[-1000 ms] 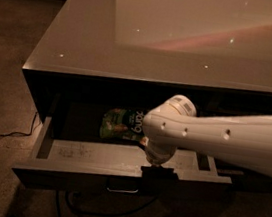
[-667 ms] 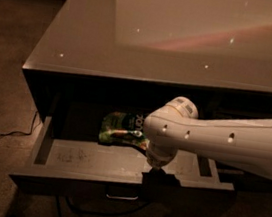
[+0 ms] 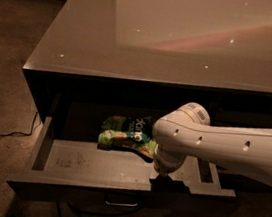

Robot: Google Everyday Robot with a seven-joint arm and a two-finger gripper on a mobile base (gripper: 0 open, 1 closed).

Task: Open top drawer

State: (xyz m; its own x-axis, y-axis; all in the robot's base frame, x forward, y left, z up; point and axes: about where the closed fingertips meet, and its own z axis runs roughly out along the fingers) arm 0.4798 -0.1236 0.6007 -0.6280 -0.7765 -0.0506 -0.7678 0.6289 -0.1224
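A large dark grey cabinet with a glossy top (image 3: pixel 185 42) sits above the top drawer (image 3: pixel 78 162), a wide dark grey drawer with a pale tray, which stands well out. A white robot arm (image 3: pixel 231 149) reaches over the drawer's right half, and its dark gripper (image 3: pixel 162 181) is at the drawer's front edge; its grip cannot be told. A green crinkled snack bag (image 3: pixel 125 132) lies at the drawer's back. The small metal loop handle (image 3: pixel 121 203) is on the drawer's front. The opening looks nearly done, with perhaps a last pull left.
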